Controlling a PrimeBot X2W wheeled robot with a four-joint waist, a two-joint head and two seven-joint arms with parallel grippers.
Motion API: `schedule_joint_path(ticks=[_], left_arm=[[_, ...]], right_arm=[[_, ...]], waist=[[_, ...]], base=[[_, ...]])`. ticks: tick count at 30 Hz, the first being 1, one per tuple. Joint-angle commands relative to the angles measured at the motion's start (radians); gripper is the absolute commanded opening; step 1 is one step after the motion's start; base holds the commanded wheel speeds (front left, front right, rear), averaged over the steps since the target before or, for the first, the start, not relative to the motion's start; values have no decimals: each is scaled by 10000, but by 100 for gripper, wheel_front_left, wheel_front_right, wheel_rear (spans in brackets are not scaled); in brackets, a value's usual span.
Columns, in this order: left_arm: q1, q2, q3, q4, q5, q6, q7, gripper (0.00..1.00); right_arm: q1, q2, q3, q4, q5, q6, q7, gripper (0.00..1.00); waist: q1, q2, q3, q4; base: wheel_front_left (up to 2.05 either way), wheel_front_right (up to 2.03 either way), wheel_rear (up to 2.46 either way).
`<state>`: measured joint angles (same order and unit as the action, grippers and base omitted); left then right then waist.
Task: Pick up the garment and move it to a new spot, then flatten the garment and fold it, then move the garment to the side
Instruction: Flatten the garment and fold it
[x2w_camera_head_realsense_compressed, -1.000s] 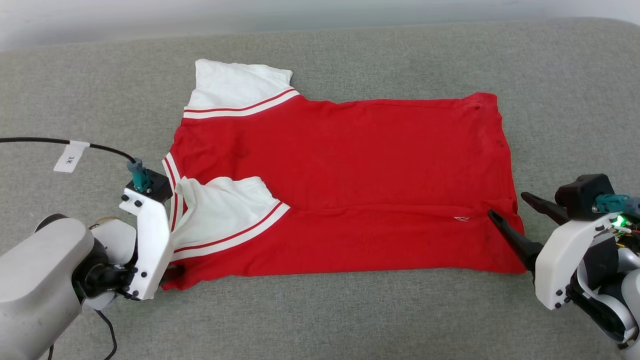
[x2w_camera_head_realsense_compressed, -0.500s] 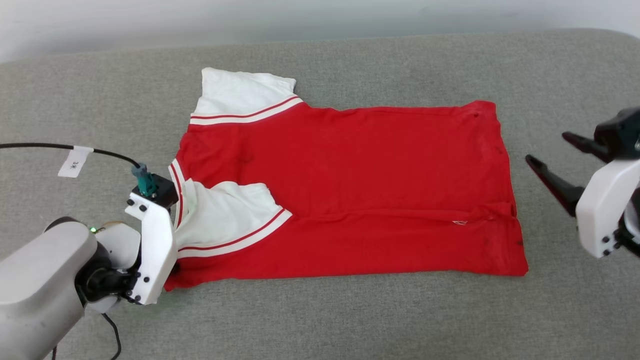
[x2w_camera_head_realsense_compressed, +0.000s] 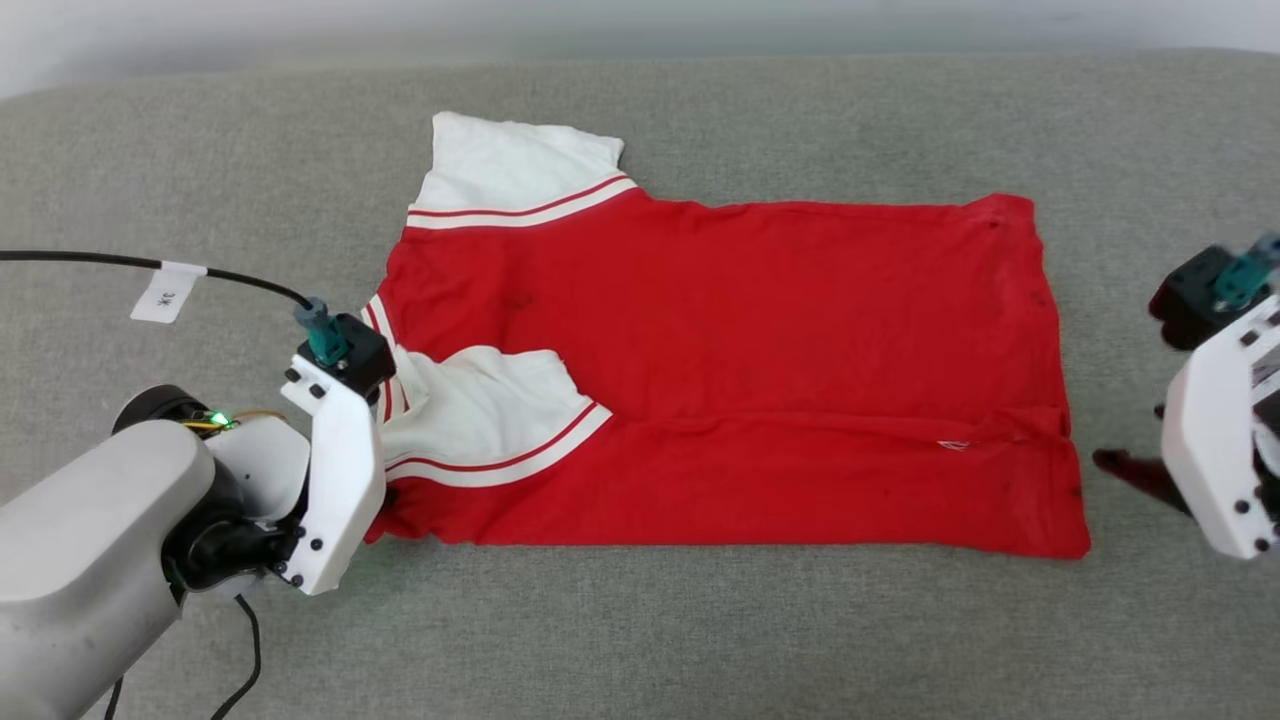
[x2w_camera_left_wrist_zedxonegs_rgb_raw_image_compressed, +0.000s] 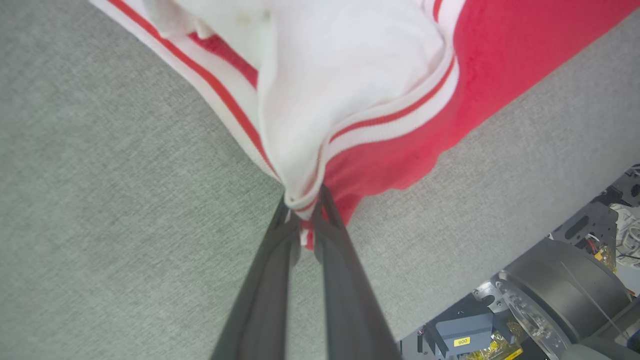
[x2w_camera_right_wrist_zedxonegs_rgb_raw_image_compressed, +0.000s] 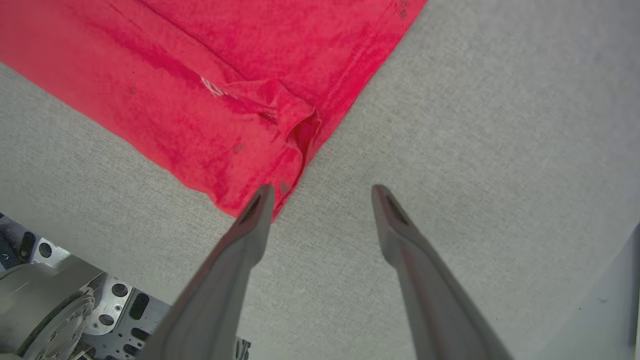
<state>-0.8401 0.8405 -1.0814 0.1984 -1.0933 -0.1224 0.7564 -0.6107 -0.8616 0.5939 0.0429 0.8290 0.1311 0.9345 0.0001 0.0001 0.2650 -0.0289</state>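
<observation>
Grey fabric surface (x2w_camera_head_realsense_compressed: 640, 640) carries the garment (x2w_camera_head_realsense_compressed: 760, 350), spread flat with its near edge folded in and a white sleeve (x2w_camera_head_realsense_compressed: 490, 405) tucked over the red. At its left end the left end effector (x2w_camera_left_wrist_zedxonegs_rgb_raw_image_compressed: 302, 210) is clamped tight on the bunched corner, likely to lift that end; by the right hem corner the right end effector (x2w_camera_right_wrist_zedxonegs_rgb_raw_image_compressed: 322, 197) stands spread wide, empty, probably lining up a matching grip

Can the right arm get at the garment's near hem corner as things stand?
Probably yes: the right gripper hangs open just off that corner of the garment, with only bare grey cushion beside it and nothing in the way.
</observation>
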Motion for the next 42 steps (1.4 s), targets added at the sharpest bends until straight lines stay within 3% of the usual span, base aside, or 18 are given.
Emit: schedule_joint_path(ticks=[1,11,16,17,26,33,37,41,42], left_arm=[[-111,-57,-26,-59,94,6,-59,0],[-224,-189,-98,-108,305,-8,-177,0],[3,-98,-131,49,263,-16,-350,0],[209,-49,-141,164,154,-22,-481,0],[844,394,-187,-286,-270,-42,-725,0],[1783,983,-405,-1329,-639,220,-775,0],[2359,1121,-633,-1732,-721,476,-878,0],[2756,975,-831,-1603,-745,690,-930,0],[2799,902,-819,-1546,-769,723,-1034,0]], right_arm=[[127,187,153,229,46,-8,151,100],[894,1623,1028,2056,116,-6,-156,100],[543,1792,1362,2266,185,-5,-695,100],[202,1476,1401,2200,260,-5,-989,0],[199,258,1739,1369,656,-8,-1747,0],[1072,-810,1869,445,1132,-9,-1967,0],[1793,-905,1904,405,1169,-9,-2044,0],[2376,-488,1925,805,1111,-9,-2140,0],[2480,-369,1887,939,1101,-9,-2209,5]], waist=[[-1,-1,142,102],[-1,-1,647,348],[-1,-1,619,247],[-1,-1,358,174],[-1,-1,-667,49],[-1,-1,-1099,-38],[-1,-1,-1084,-73],[-1,-1,-1006,-101],[-1,-1,-997,-101]], base=[[0,0,0],[0,0,0],[0,0,0],[0,0,0],[0,0,0],[0,0,0],[0,0,0],[0,0,0],[0,0,0]])
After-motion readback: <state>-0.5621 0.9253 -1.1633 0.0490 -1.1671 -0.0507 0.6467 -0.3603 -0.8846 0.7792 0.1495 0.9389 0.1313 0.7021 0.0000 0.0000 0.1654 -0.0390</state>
